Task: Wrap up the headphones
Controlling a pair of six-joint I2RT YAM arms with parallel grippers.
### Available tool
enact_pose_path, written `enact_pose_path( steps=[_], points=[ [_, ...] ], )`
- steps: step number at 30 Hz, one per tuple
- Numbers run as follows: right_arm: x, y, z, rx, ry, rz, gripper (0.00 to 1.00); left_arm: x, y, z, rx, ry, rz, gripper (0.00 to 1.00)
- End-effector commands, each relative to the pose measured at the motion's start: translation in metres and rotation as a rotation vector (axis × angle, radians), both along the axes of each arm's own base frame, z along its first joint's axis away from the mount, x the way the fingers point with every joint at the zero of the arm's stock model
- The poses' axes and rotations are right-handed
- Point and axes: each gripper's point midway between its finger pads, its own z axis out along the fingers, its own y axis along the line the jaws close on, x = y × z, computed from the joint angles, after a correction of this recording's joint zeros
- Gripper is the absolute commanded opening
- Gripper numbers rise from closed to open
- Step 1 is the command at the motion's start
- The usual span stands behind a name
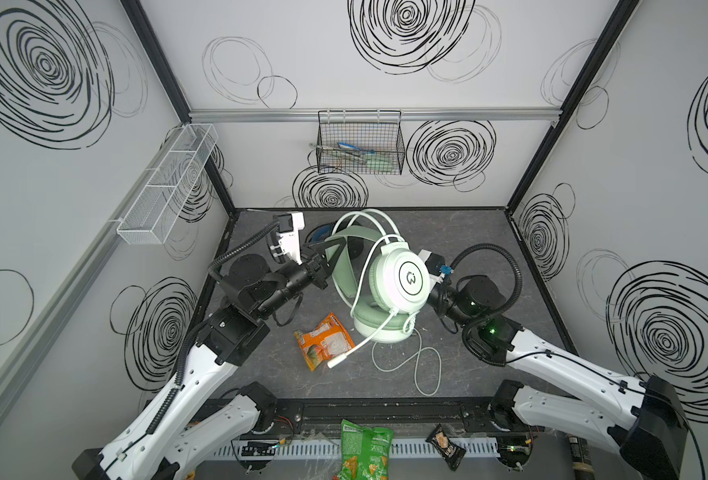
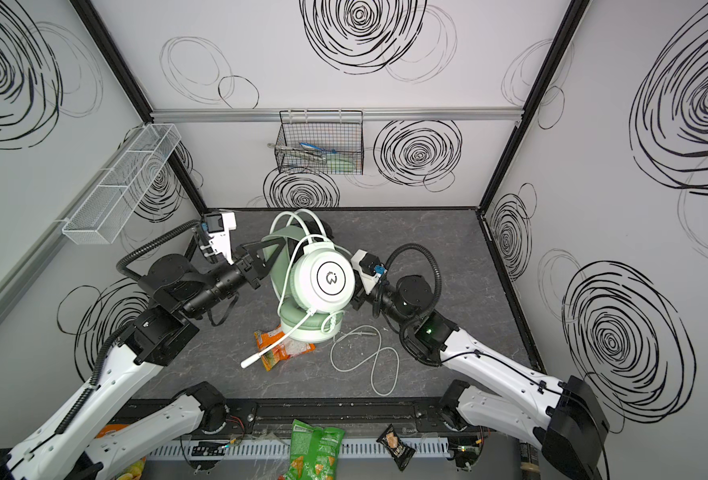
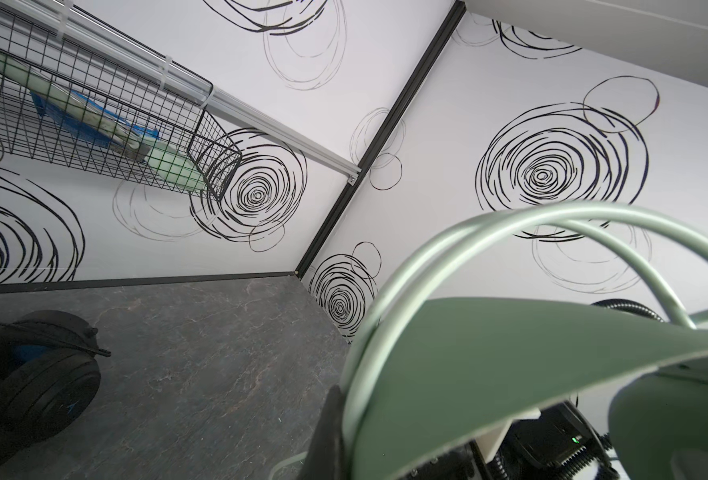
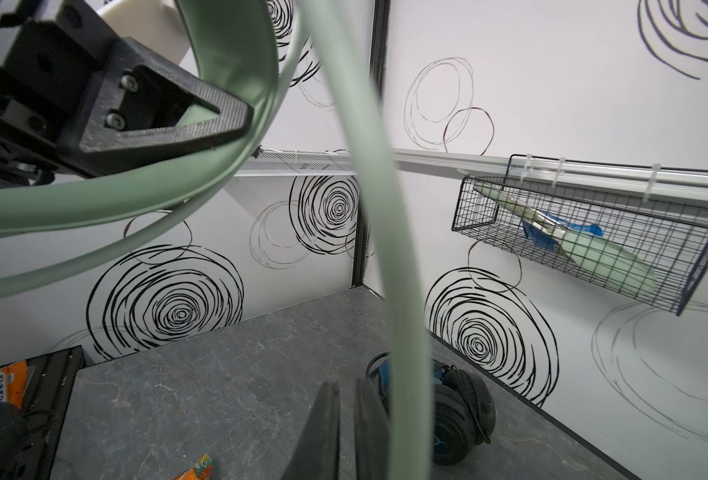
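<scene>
In both top views the mint-green headphones [image 1: 404, 276] [image 2: 325, 278] are held up over the table's middle, one white earcup facing up. My left gripper [image 1: 337, 243] [image 2: 275, 245] is shut on their green headband [image 3: 510, 353] [image 4: 235, 45]. Their whitish cable [image 1: 423, 361] [image 2: 368, 357] trails in loops on the table. My right gripper [image 4: 346, 390] is behind the raised earcup, hidden in both top views. Its fingers stand almost together with nothing between them, and a pale green strand [image 4: 402, 332] passes beside them. The black headphones [image 3: 40, 374] [image 4: 460, 415] lie at the back of the table.
An orange snack packet [image 1: 323, 340] [image 2: 277, 349] lies under the headset's white mic boom [image 1: 360, 345]. A green chip bag [image 1: 362, 453] and a dark packet [image 1: 447, 451] lie past the front rail. A black wire basket [image 1: 360, 145] hangs on the back wall, a white mesh basket [image 1: 169, 183] on the left wall.
</scene>
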Motion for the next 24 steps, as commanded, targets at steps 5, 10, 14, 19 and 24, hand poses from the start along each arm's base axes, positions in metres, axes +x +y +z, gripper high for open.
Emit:
enact_pose_path(
  steps=[5, 10, 14, 19, 24],
  points=[
    [0.008, -0.023, 0.015, 0.118, 0.019, -0.045, 0.11, -0.022, 0.002, 0.059, -0.161, -0.131, -0.069, 0.0],
    [0.034, -0.033, 0.015, 0.14, 0.085, -0.138, 0.03, -0.033, -0.019, 0.058, -0.134, -0.137, -0.162, 0.0],
    [0.063, -0.048, 0.017, 0.164, 0.154, -0.243, 0.0, -0.041, -0.025, 0.058, -0.115, -0.153, -0.178, 0.0],
    [0.074, -0.048, 0.011, 0.17, 0.187, -0.227, 0.0, -0.048, -0.025, 0.067, -0.138, -0.192, -0.196, 0.0],
    [0.059, -0.028, 0.005, 0.157, 0.179, -0.076, 0.02, -0.046, -0.026, 0.078, -0.182, -0.205, -0.204, 0.0]
  ],
)
